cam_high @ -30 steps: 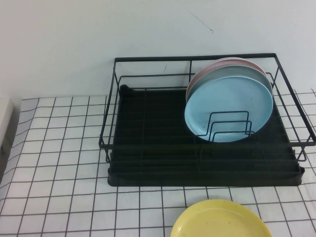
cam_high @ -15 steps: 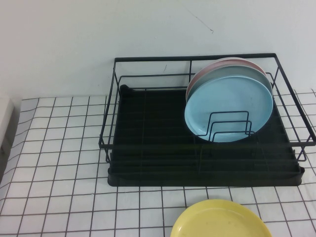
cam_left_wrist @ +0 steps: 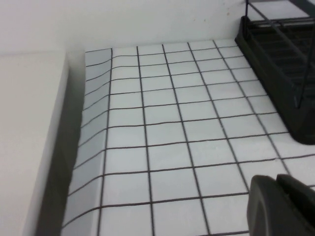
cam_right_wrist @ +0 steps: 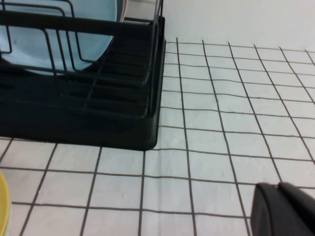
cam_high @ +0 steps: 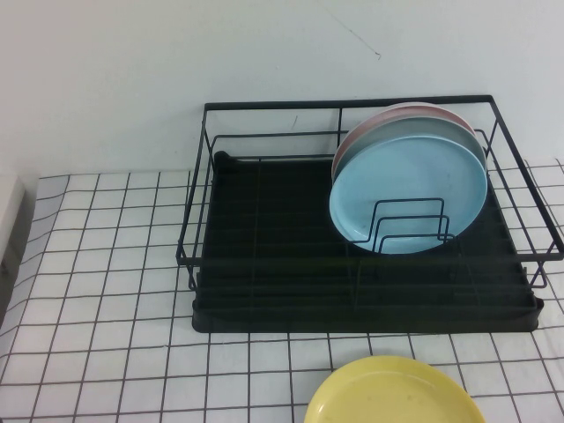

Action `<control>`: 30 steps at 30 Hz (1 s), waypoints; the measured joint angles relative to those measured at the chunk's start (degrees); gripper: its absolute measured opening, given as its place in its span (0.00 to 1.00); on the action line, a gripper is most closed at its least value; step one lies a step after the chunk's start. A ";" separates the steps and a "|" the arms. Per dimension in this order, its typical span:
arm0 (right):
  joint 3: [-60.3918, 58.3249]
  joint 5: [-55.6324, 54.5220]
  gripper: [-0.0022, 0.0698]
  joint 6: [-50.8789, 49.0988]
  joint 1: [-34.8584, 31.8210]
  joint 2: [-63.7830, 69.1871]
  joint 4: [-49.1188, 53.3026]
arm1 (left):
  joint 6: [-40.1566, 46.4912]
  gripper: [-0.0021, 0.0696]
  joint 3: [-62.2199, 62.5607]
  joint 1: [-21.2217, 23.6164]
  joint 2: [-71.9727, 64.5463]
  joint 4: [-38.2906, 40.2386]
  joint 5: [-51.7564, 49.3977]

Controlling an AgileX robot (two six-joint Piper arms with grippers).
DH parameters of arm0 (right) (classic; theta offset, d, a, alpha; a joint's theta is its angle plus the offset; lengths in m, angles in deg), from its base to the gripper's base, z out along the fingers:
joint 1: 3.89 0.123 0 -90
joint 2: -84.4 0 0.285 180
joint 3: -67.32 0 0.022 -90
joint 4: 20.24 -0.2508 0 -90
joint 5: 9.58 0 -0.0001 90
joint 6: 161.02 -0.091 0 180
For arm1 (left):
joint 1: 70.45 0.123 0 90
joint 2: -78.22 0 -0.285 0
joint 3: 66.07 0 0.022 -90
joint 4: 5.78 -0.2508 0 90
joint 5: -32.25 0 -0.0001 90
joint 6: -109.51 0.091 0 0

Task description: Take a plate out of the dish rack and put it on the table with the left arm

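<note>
Nothing grasped yet: my left gripper (cam_left_wrist: 283,206) and right gripper (cam_right_wrist: 285,209) hover low over the table (cam_high: 106,291), fingers shut; next I reach the left one to the blue plate (cam_high: 410,189) in the dish rack (cam_high: 264,264).

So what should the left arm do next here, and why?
Probably move the left gripper from the bare table toward the dish rack and up to the light blue plate. The plate stands upright in the dividers, untouched. The right gripper hangs low over the cloth beside the rack; neither arm shows in the high view.
</note>
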 joint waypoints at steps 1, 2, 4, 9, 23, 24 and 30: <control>0.00 0.00 0.03 0.00 0.00 0.00 0.00 | 0.00 0.03 0.00 0.00 0.00 1.99 0.28; 0.00 0.00 0.03 0.00 0.00 0.00 0.00 | 0.00 0.03 0.00 0.00 0.00 3.88 0.42; 0.00 0.00 0.03 0.00 0.00 0.00 0.00 | 0.00 0.02 -0.11 0.00 0.00 9.81 0.41; 0.00 0.00 0.03 0.00 0.00 0.00 0.00 | 0.00 0.02 -0.22 0.00 0.00 31.04 2.26; 0.00 0.00 0.03 0.00 0.00 0.00 0.00 | 1.72 0.02 0.50 -0.12 0.08 48.16 2.68; 0.00 0.00 0.03 0.00 0.00 0.00 0.00 | 2.40 0.02 1.69 -0.12 -0.45 48.16 0.41; 0.00 0.00 0.03 0.00 0.00 0.00 0.00 | 13.16 0.02 14.95 -0.40 -13.22 47.27 -12.96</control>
